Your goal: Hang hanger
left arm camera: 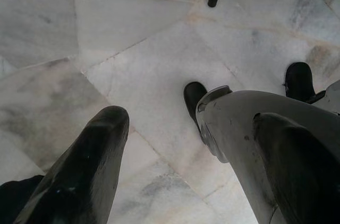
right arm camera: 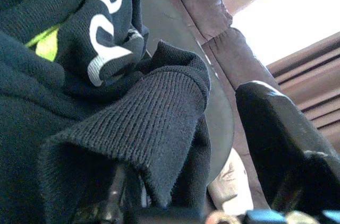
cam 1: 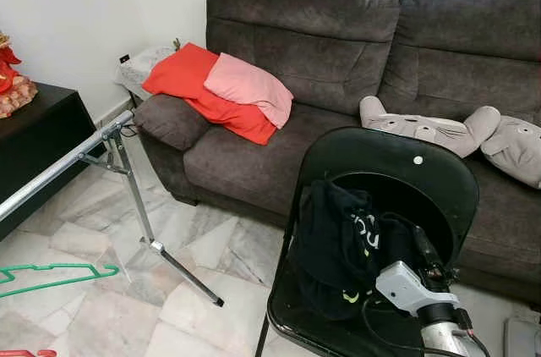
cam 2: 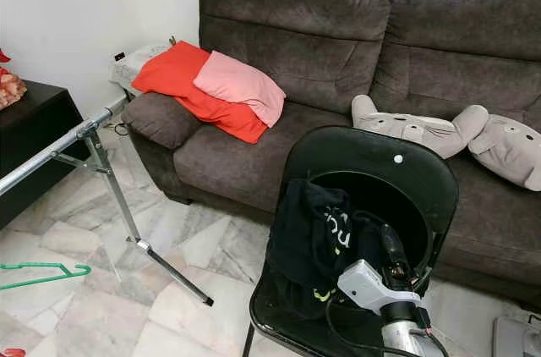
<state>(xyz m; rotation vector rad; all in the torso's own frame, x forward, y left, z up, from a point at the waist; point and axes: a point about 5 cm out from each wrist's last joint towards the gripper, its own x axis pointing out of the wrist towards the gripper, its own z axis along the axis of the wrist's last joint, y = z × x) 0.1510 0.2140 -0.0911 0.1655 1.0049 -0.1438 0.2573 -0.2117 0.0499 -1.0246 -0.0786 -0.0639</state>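
Dark grey sofa (cam 1: 338, 61) across the upper frame, with red (cam 1: 199, 90) and pink (cam 1: 249, 86) cushions at upper left. Black folding chair (cam 1: 385, 171) lower right, heaped with a black sweatshirt (cam 1: 338, 243). Chrome clothes rack (cam 1: 127, 183) at left. Green hanger (cam 1: 55, 277) up above the marble, lower left corner. Right gripper (cam 1: 425, 257) against the sweatshirt, fingers spread around a ribbed cuff (right arm camera: 154, 118). Left gripper (left arm camera: 186, 144) spread wide above bare floor.

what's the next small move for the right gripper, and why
Probably close the right gripper on the black garment. Its fingers are open at the ribbed cuff on the black chair, while the green hanger is apart, up above the floor.
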